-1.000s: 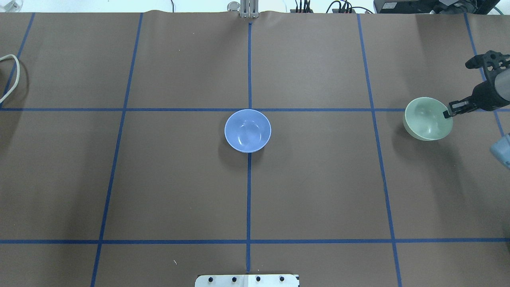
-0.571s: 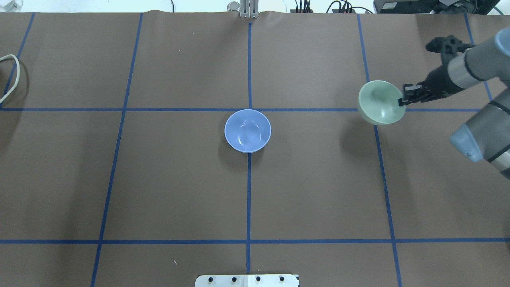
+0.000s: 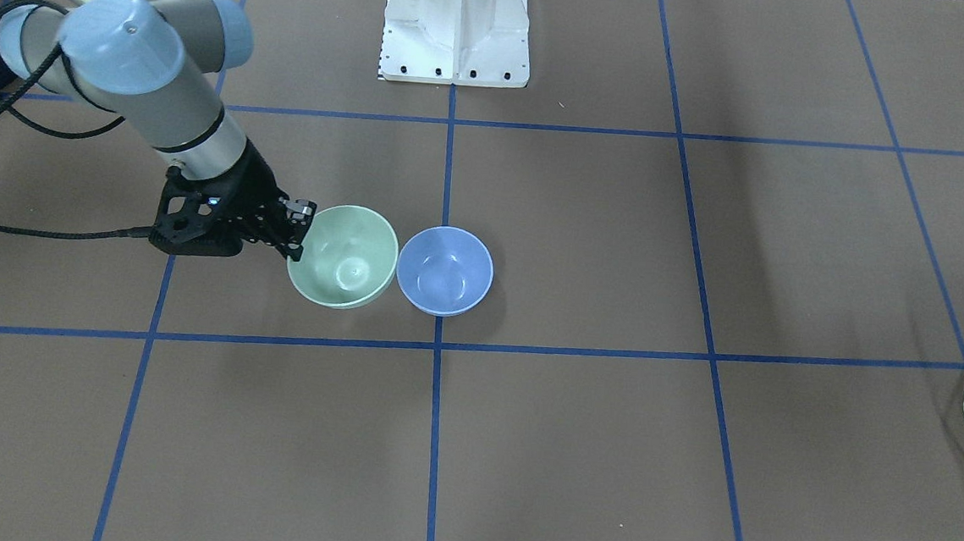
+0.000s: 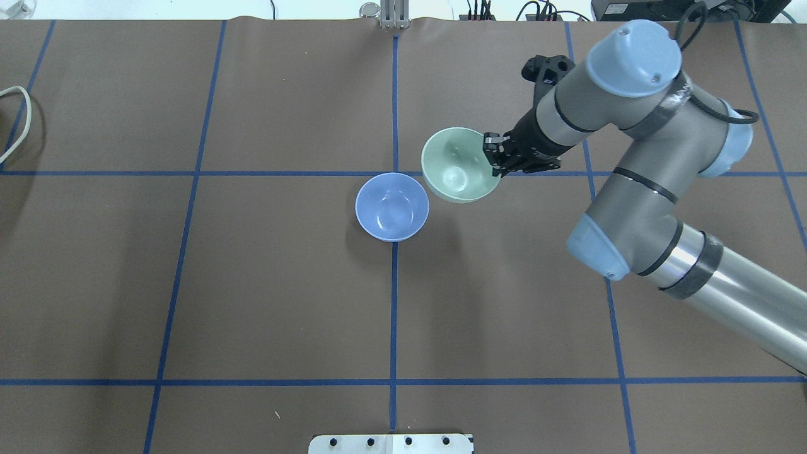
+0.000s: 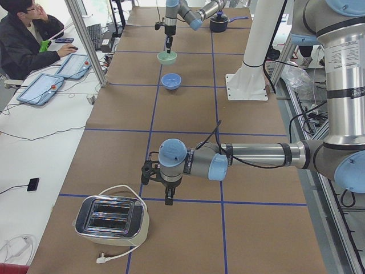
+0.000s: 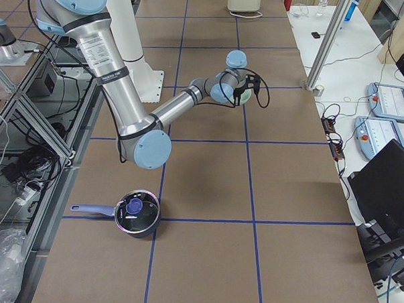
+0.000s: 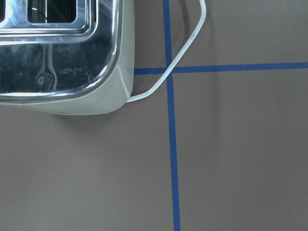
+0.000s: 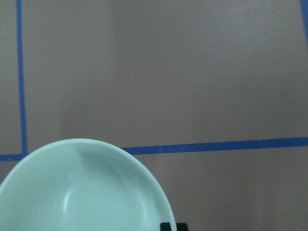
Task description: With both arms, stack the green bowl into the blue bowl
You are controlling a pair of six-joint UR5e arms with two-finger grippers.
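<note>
The blue bowl [image 4: 391, 207] sits upright at the table's middle; it also shows in the front view [image 3: 445, 270] and the left view [image 5: 171, 80]. My right gripper [image 4: 495, 154] is shut on the rim of the green bowl [image 4: 457, 165] and holds it in the air, just right of and beyond the blue bowl. In the front view the green bowl [image 3: 347, 257] hangs right beside the blue one, with the right gripper [image 3: 298, 228] on its edge. The right wrist view shows the green bowl [image 8: 86, 192] from above. My left gripper [image 5: 169, 197] points down near the toaster; I cannot tell if it is open.
A silver toaster [image 5: 111, 220] with a white cord stands at the table's left end and shows in the left wrist view [image 7: 57, 53]. A black pot [image 6: 136, 213] sits at the right end. The white pedestal [image 3: 457, 23] stands at the robot's side.
My right arm has carried the green bowl leftward from the table's right edge to just beside the blue bowl. The blue bowl has not moved.
</note>
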